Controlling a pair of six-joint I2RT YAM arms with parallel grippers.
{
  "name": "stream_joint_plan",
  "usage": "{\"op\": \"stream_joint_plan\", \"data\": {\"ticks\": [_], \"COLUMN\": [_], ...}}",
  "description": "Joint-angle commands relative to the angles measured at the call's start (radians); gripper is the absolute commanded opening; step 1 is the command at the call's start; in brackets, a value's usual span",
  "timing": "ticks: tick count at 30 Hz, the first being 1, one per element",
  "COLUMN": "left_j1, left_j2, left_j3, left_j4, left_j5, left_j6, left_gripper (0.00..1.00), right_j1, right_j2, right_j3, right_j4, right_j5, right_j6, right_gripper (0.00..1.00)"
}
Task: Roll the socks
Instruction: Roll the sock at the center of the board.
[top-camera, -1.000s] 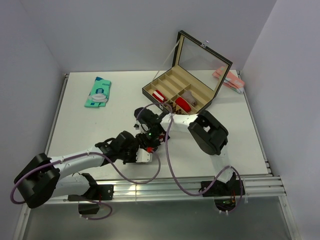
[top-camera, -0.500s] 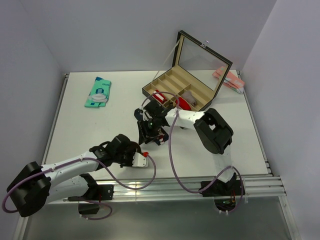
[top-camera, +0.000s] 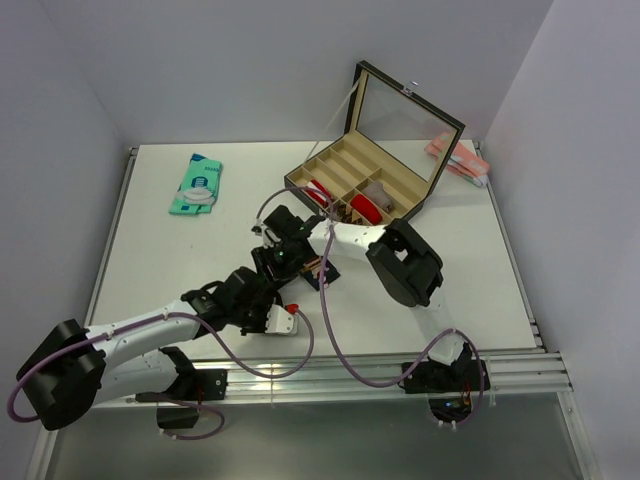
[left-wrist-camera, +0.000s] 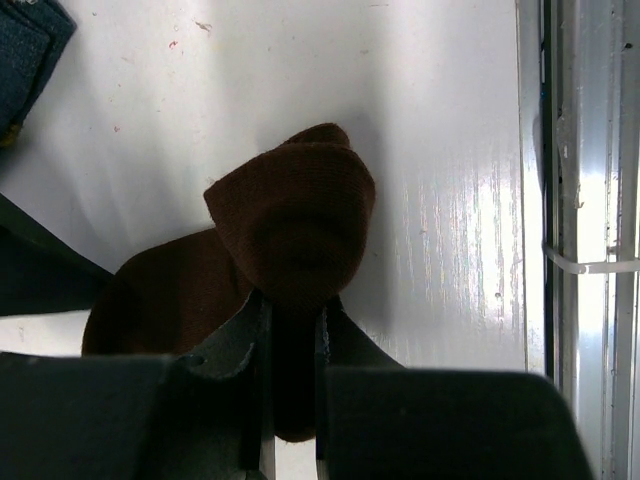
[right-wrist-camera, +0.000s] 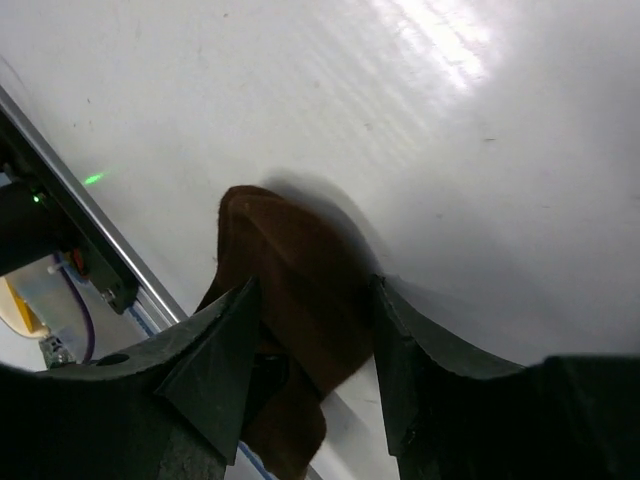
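A dark brown sock is bunched into a stubby fold on the white table. My left gripper is shut on its near end. In the right wrist view the same brown sock lies between my right gripper's closing fingers, not yet gripped by them. In the top view the left gripper and right gripper meet in the table's middle and hide the sock. A navy sock lies at the far left of the left wrist view.
An open compartment box with its lid up stands at the back right, holding a red roll and a striped roll. A teal packet lies at the back left. Pink items lie behind the box. A metal rail runs along the near edge.
My right gripper has moved a little left and toward the back. My left gripper stayed almost in place with the brown sock.
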Motion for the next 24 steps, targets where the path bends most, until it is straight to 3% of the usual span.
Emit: {"op": "stream_joint_plan", "data": {"ticks": [1, 4, 8, 11, 19, 24], "left_j1": [-0.003, -0.003, -0.003, -0.003, -0.003, 0.0], "left_j2": [0.014, 0.013, 0.003, -0.009, -0.038, 0.083], "left_j3": [0.029, 0.03, 0.03, 0.033, 0.075, 0.127], "left_j4": [-0.003, -0.004, -0.004, -0.018, -0.053, -0.074], "left_j5": [0.034, 0.036, 0.033, 0.033, 0.048, 0.068], "left_j6": [0.009, 0.007, 0.003, -0.004, -0.053, -0.063], "left_gripper": [0.0, 0.0, 0.0, 0.0, 0.0, 0.0], "right_j1": [0.027, 0.03, 0.033, 0.03, 0.0, -0.009], "right_j2": [0.035, 0.034, 0.022, -0.017, -0.161, -0.159], "right_j3": [0.026, -0.006, -0.052, -0.098, -0.212, -0.233], "right_j4": [-0.064, -0.069, -0.068, -0.069, -0.063, -0.077], "right_j5": [0.059, 0.094, 0.178, 0.301, 0.441, 0.489], "right_j6": [-0.038, -0.035, -0.018, 0.013, 0.072, 0.085], "right_gripper": [0.54, 0.28, 0.09, 0.0, 0.0, 0.0]}}
